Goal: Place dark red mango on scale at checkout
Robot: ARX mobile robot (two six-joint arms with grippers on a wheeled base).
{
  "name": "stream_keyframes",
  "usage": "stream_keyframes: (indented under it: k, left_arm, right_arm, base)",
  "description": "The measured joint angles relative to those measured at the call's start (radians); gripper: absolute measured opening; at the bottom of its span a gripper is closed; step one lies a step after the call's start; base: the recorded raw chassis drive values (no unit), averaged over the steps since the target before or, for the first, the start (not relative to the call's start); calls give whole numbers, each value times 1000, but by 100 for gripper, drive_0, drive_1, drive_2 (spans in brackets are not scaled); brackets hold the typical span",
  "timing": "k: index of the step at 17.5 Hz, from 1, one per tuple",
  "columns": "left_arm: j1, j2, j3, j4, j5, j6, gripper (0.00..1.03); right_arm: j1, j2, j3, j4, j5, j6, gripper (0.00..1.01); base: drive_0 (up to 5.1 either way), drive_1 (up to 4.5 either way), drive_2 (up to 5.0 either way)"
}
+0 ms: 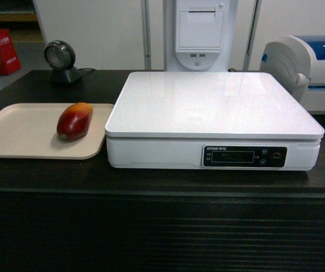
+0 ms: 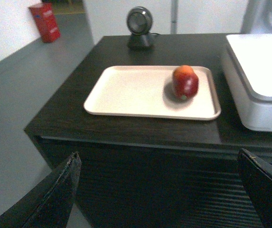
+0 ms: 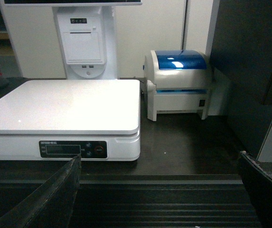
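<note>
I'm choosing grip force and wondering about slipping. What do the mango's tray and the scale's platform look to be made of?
The tray looks like matte beige moulded plastic: even colour, rounded raised rim, no glare. The scale platform looks like smooth glossy white plastic or coated metal; it reflects the room's light. The dark red mango has shiny skin.

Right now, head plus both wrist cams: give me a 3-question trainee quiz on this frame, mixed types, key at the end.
1. True or false: the dark red mango already sits on the scale.
2. Multiple choice: what does the mango rest on? A) beige tray B) scale platform C) bare checkout top
3. Fill in: both the left gripper and the right gripper stand ____, holding nothing.

Key: 1 false. 2 A, near the tray's scale-side end. 3 open; fingers spread wide at each wrist view's bottom corners.
</note>
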Motion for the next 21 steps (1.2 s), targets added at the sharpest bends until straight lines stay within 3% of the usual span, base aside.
stream_keyframes:
  k: [1,3,7,10,12,15,21]
  left_arm:
    - [-3,47,19,50,-59,3,98]
    - [51,149,58,170,-8,15,98]
    - [228,600,156,549,288,28,98]
    - [234,1022,402,727,483,32,98]
    - [234,1292,593,674,578,36,98]
    - [247,1625,885,531,645,54,98]
    - [230,1948,1355,263,707,41,98]
  right_arm:
    - [-1,0,0,0,2,0,98]
    - [0,0,0,0,1,0,98]
    - [0,0,0,0,1,0,98]
    - [0,0,0,0,1,0,98]
    - [0,0,0,0,1,0,98]
    - [0,0,0,0,1,0,98]
    - [0,0,0,0,1,0,98]
  base:
    - [0,0,0]
    - [0,0,0]
    - [0,0,0]
    - [0,0,0]
    - [0,0,0]
    - [0,0,0]
    - [0,0,0]
